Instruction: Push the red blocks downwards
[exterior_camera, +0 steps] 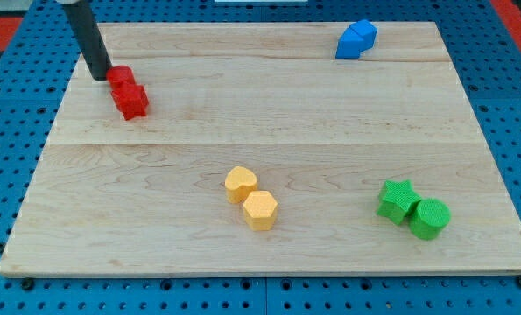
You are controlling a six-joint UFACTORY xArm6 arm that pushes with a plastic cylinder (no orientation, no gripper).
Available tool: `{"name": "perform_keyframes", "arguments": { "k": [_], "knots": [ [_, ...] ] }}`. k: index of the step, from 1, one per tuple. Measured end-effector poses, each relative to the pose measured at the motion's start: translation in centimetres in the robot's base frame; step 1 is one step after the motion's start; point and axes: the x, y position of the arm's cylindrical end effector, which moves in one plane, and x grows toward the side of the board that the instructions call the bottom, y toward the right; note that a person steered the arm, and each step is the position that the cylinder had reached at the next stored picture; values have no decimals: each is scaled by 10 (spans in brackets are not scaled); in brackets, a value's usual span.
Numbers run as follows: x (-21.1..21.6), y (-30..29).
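A yellow heart and hexagon sit lower centre; your red pair is barely started.
No claw on this rig: my tip (102, 76) touches the two touching red blocks (126, 92), upper left of the wooden board (286, 114); nearly the whole downward push remains.

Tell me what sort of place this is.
Likely a robotics lab bench: a wooden board on blue perforated matting, small coloured blocks in pairs, and my tip just up-left of the red blocks.
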Motion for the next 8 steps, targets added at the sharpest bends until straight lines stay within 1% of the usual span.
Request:
{"name": "perform_keyframes", "arguments": {
  "k": [1, 2, 3, 4, 5, 6, 7, 8],
  "knots": [
    [2, 51],
    [10, 56],
    [-13, 43],
    [-38, 70],
    [-9, 99],
    [31, 98],
    [65, 46],
    [59, 38]
  ]
}}
